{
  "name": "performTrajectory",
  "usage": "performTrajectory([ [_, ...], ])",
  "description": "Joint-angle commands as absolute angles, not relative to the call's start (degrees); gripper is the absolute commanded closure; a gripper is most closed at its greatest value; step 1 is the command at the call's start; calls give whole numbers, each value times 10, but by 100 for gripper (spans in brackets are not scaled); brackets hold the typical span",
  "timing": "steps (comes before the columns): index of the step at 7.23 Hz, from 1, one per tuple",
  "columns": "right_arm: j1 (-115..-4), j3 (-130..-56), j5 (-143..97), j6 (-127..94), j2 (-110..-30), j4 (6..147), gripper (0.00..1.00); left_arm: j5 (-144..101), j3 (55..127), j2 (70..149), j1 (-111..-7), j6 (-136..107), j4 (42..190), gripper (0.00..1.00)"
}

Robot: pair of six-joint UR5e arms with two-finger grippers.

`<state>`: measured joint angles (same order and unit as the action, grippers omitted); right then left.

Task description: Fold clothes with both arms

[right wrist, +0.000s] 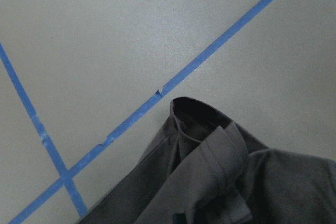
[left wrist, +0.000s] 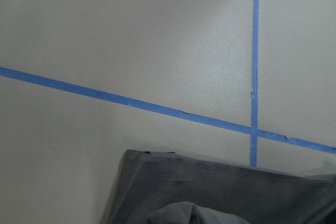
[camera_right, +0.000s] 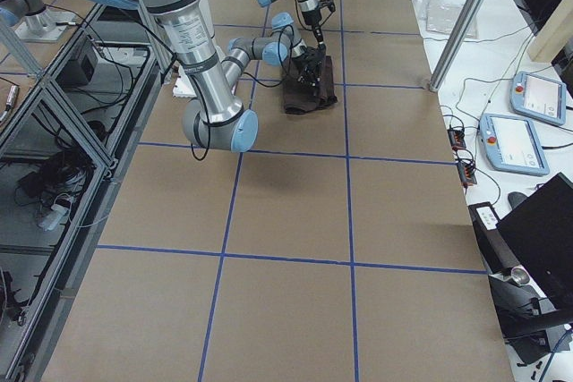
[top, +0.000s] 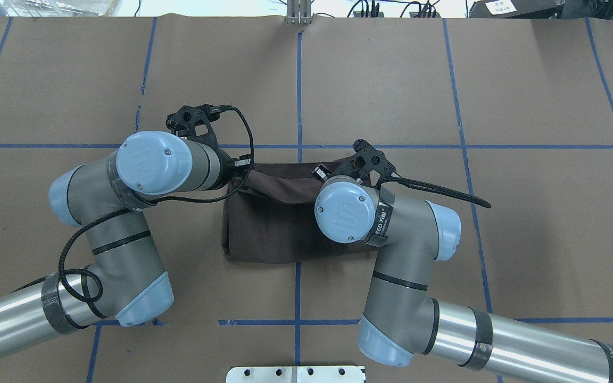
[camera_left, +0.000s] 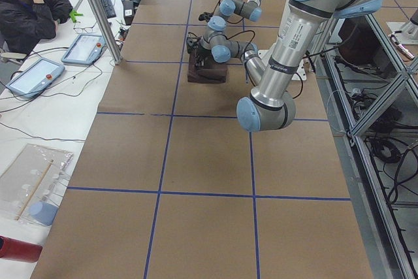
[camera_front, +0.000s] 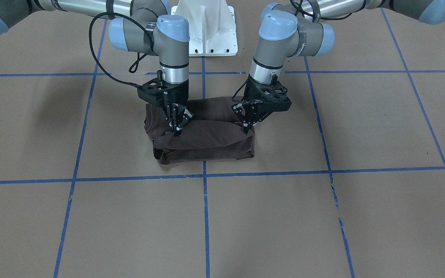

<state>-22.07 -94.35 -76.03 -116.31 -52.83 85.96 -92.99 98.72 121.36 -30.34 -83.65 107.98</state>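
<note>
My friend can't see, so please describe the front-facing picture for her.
A robot's left gripper and right gripper pinch the top fold of a folded dark brown T-shirt. It lies on a brown table crossed by blue tape lines.

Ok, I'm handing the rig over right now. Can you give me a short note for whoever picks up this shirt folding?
Left gripper: down on one end of the T-shirt; looks shut on its top layer.
Right gripper: down on the other end; looks shut on the same layer.
T-shirt: a compact bundle on the table, straddling the centre tape line.
Done: shirt already folded to a narrow rectangle, with the top layer stretched between the grippers.
Left: probably lay this layer flat, release and lift both arms clear. The near edge looks lumpy.
</note>
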Motion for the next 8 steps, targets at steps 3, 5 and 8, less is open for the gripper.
performTrajectory([
  [3,-232,-981,-776,-1017,-524,864,0,-942,1011,1201,-312,-726,1091,0],
  [5,-185,-986,-759,-964,-525,863,0,-977,1032,1181,-325,-715,1092,0],
  [8,-138,-948,-693,-841,-523,863,0,-977,1034,1180,-329,-702,1099,0],
])
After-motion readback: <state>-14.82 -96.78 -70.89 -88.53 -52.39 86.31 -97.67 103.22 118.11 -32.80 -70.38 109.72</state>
